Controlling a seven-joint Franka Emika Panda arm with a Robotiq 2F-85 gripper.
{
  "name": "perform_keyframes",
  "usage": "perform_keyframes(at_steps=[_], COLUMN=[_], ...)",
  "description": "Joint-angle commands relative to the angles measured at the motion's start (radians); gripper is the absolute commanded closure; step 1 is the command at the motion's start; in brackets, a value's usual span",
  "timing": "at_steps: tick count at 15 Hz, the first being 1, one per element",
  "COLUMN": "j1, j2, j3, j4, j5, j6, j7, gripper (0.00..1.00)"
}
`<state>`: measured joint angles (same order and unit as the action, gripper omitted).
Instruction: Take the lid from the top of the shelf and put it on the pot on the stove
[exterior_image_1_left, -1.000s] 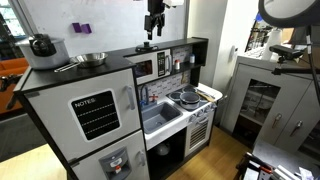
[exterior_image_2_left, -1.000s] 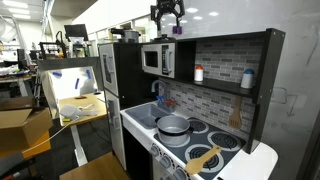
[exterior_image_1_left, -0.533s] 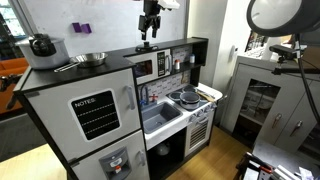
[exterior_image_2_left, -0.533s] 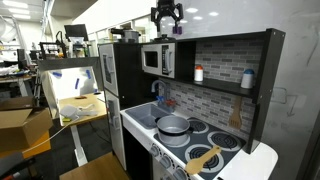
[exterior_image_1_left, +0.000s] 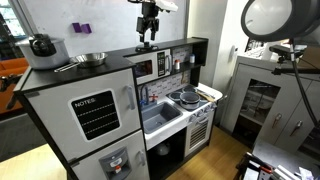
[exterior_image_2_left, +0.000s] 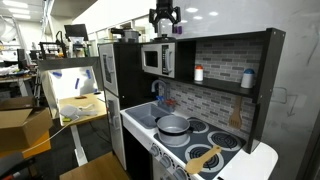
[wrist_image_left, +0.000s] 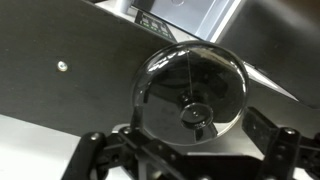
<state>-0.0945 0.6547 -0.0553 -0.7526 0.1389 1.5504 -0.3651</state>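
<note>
Step in hand, as I read it: the pick, approach phase. Lid not gripped yet.

Reference = the shelf (exterior_image_1_left: 172, 46).
- Stove (exterior_image_2_left: 222, 142): below the shelf, out in front of it.
- Pot (exterior_image_2_left: 173, 125): on a stove burner, well below the shelf top, uncovered.
- Lid (wrist_image_left: 192, 88): lying flat on the shelf's black top, knob (wrist_image_left: 195, 113) facing up. The wrist view shows it. I can also make it out in both exterior views.
- Gripper (exterior_image_1_left: 148, 32): hangs above the shelf top, apart from it. In both exterior views it's over the end of the shelf above the microwave (exterior_image_2_left: 155, 60).

Gripper state: spread, holding nothing. In the wrist view the fingers (wrist_image_left: 95, 150) sit either side of the lid and neither one touches it.

Lid vs gripper: directly underneath, roughly centred between the jaws, knob close to the midline. Alignment looks fine to me.

Next move, my call:
- Go straight down to the shelf top and close on the knob.
- The knob is small and low, so the pads need to get nearly onto the lid face before closing. Slip risk if they stop high.
- Then lift clear of the shelf, carry the lid out and down to the pot, and set it level.
</note>
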Motion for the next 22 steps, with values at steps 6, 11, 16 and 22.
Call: perform_keyframes(at_steps=[6,11,16,22], j1=[-0.002,0.0,0.005,0.013], j2=[0.054,0.065,0.065,0.018], j3=[0.007,0.007,0.005,-0.018], j4=[0.092,0.11,0.115,0.095], j5=[0.016,0.014,0.01,-0.019], j6=[-0.064,-0.067,-0.077,-0.11], j7=[0.018,0.02,0.021,0.082], gripper=[0.26,0.62,0.92,0.92])
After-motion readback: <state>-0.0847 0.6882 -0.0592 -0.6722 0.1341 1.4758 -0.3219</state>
